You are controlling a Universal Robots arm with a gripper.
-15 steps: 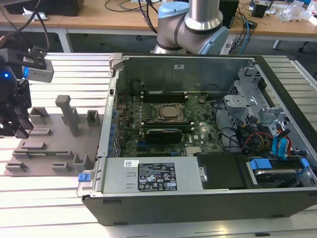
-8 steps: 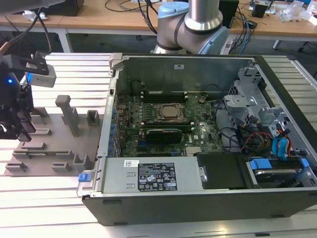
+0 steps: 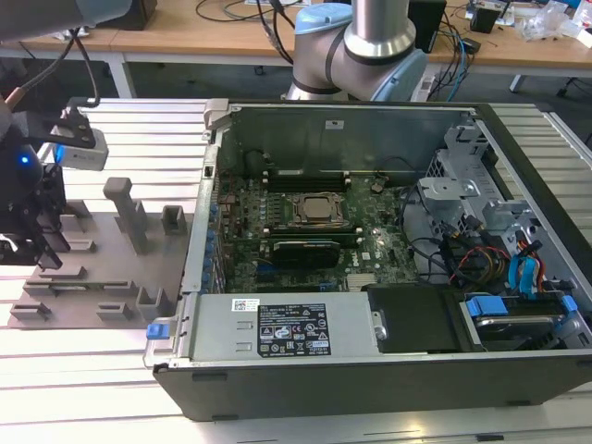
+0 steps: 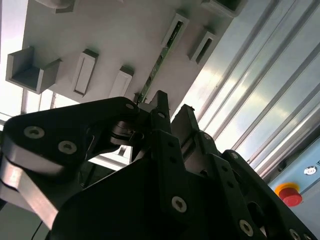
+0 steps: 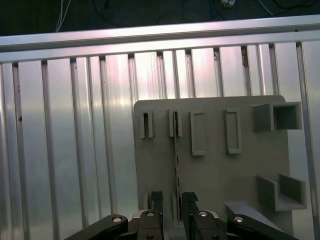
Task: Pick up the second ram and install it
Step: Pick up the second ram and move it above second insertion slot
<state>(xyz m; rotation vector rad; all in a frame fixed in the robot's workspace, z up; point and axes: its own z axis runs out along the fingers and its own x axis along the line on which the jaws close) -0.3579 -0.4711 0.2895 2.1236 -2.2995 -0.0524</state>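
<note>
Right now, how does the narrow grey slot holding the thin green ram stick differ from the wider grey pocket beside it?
The green ram stick sits in the narrow slot; the wider pocket is empty. The gripper lines up with the slot, not the pocket. Both are grey, on one tray.

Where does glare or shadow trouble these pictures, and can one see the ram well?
First wrist view: the table slats glare white, but the ram shows dark on the matt grey tray. Second wrist view: the claw is a dark mass in front, the table past the tray washed out. Exterior view: slats bright, case interior dimmer.
</note>
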